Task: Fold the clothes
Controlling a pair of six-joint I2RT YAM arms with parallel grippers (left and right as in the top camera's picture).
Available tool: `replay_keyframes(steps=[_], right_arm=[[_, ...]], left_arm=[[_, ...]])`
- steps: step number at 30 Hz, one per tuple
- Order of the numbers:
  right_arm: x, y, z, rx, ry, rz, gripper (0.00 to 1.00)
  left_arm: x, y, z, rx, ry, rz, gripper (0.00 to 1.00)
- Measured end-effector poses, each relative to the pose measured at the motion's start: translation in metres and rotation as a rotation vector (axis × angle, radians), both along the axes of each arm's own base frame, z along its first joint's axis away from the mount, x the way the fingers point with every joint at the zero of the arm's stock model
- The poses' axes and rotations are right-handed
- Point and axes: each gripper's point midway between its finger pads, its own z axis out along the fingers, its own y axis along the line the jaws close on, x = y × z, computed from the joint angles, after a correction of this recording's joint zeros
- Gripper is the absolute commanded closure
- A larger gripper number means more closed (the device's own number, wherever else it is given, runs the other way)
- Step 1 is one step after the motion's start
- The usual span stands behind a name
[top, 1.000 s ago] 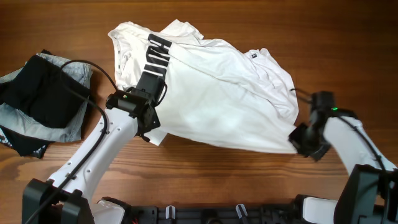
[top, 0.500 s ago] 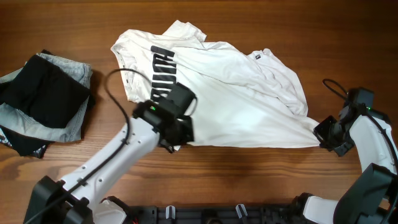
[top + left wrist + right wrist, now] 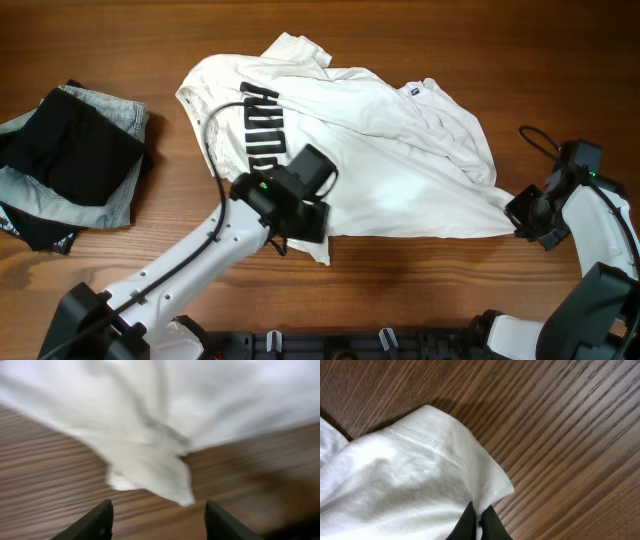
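The white shirt (image 3: 390, 160) lies spread and wrinkled across the middle of the table, with its dark neck label (image 3: 412, 90) at the far side. My left gripper (image 3: 303, 228) is at the shirt's near-left corner. In the left wrist view it (image 3: 157, 520) stands open, and the loose corner of the shirt (image 3: 150, 467) lies on the wood just ahead of the fingertips, held by nothing. My right gripper (image 3: 519, 222) is at the shirt's near-right corner. There it (image 3: 480, 520) is shut on the stitched hem of the shirt (image 3: 415, 470).
A pile of folded black and pale grey-blue garments (image 3: 70, 160) sits at the left edge of the table. A black cable (image 3: 535, 140) loops behind the right arm. Bare wooden tabletop (image 3: 420, 290) runs along the near side of the shirt.
The left arm swept right and toward the front with the shirt's corner, then opened and let it drop. The right gripper pulled its corner rightward and has since held still.
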Motion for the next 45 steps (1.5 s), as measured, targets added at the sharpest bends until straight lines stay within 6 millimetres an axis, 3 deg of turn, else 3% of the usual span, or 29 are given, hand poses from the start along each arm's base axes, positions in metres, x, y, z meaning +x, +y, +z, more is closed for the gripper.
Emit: replay_keyframes(steps=[3,7,8,13,16,23,25,26,27,32,34,35,39,42,45], right_arm=[[0.002,-0.001,0.000,-0.002,-0.007,0.000,0.95],[0.003,-0.001,0.000,-0.001,-0.014,0.007,0.95],[0.004,0.000,0.000,0.001,-0.015,0.012,0.95],[0.005,0.000,0.000,0.003,-0.018,0.023,0.95],[0.005,0.000,0.000,0.003,-0.018,0.030,0.95],[0.005,0.000,0.000,0.002,-0.018,0.038,0.95],[0.005,0.000,0.000,0.002,-0.018,0.038,0.95],[0.005,0.000,0.000,0.002,-0.018,0.041,0.95],[0.005,0.000,0.000,0.003,-0.018,0.043,0.95],[0.006,0.001,0.000,0.008,-0.021,0.046,0.95],[0.006,0.001,0.000,0.008,-0.022,0.046,0.95],[0.006,0.001,0.000,0.008,-0.022,0.047,0.95],[0.009,0.003,0.000,0.020,-0.038,0.052,0.95],[0.010,0.005,0.000,0.030,-0.043,0.056,0.95],[0.011,0.006,0.000,0.037,-0.046,0.058,0.95]], left_arm=[[0.024,0.038,-0.001,0.068,-0.035,0.246,0.34],[0.048,0.071,-0.002,0.075,-0.071,0.463,0.35],[0.053,0.089,-0.006,0.083,-0.072,0.536,0.36],[0.083,0.145,-0.016,0.059,-0.120,0.771,0.41],[0.098,0.166,-0.025,0.051,-0.149,0.850,0.41],[0.105,0.165,-0.073,0.067,-0.066,0.861,0.43],[0.109,0.164,-0.087,0.076,-0.050,0.858,0.65],[0.114,0.163,-0.087,0.062,-0.064,0.864,0.85],[0.116,0.164,-0.087,0.066,-0.070,0.860,0.94],[0.113,0.176,-0.086,0.141,-0.066,0.799,0.96],[0.104,0.195,-0.078,0.233,-0.033,0.798,0.96],[0.109,0.204,-0.069,0.253,-0.047,0.809,0.96],[0.161,0.243,0.007,0.259,-0.279,0.906,0.96],[0.191,0.260,0.058,0.226,-0.457,0.963,0.96],[0.199,0.272,0.071,0.224,-0.513,0.990,0.90]])
